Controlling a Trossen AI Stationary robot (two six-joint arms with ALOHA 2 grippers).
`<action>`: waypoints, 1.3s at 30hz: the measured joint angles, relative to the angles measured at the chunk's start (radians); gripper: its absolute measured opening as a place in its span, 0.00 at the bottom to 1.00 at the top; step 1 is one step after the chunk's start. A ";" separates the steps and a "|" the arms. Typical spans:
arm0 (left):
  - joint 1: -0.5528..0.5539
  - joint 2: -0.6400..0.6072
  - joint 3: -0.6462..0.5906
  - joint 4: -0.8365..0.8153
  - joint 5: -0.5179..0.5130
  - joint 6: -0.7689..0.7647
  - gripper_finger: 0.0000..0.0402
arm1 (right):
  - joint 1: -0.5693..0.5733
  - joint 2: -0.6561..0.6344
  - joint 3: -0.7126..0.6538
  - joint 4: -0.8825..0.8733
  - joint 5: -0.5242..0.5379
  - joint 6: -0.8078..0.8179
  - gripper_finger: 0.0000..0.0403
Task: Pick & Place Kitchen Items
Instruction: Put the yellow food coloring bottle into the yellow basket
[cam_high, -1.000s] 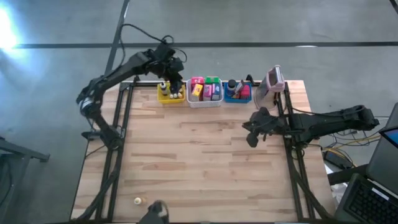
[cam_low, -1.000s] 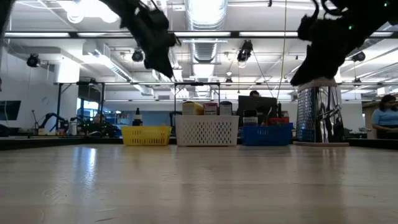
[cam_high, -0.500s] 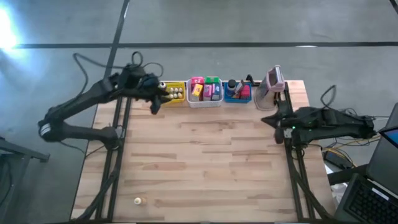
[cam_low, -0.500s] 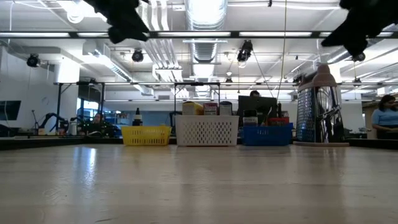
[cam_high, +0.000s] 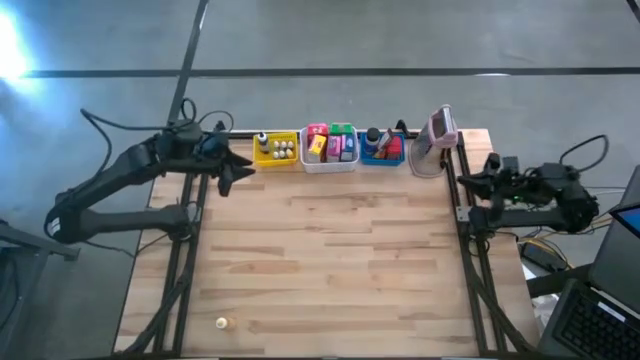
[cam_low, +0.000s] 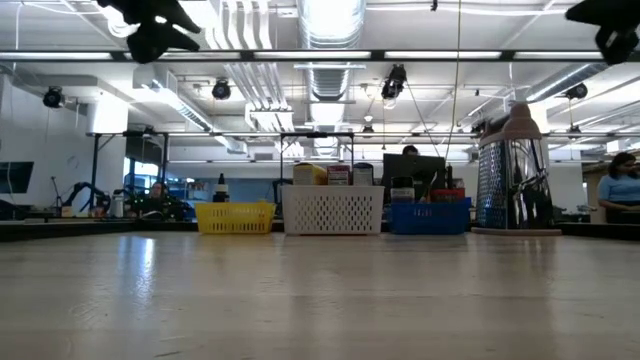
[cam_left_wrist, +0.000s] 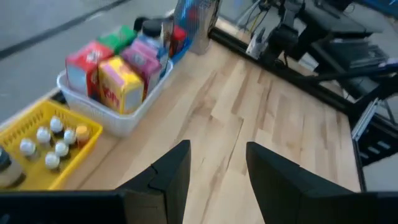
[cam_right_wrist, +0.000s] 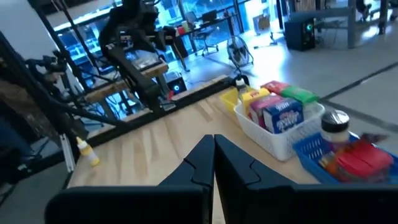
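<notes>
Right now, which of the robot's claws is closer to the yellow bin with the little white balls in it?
The left. The left claw hangs open just beside the yellow bin, off its outer end. The right claw, shut, is far across the table, past the white bin and blue bin.

Yellow bin (cam_high: 275, 150) w/ whitish + one orange piece, white bin (cam_high: 329, 163) w/ pink, green, red, yellow packets (cam_left_wrist: 121, 68), blue bin (cam_high: 380, 154) w/ red stuff. Table (cam_high: 330, 260) is pale striped wood, arms dark, device (cam_high: 438, 128) pink-grey.
</notes>
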 joint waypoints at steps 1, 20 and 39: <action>0.000 -0.007 -0.003 -0.019 0.000 0.000 0.40 | 0.000 -0.008 0.021 -0.036 0.000 0.013 0.02; -0.144 -0.057 -0.128 -0.281 -0.123 -0.033 0.40 | 0.000 -0.004 0.194 -0.296 0.001 0.012 0.02; -0.935 -0.017 -0.092 -0.322 -0.432 -0.518 0.28 | 0.000 -0.003 0.195 -0.296 0.001 0.012 0.02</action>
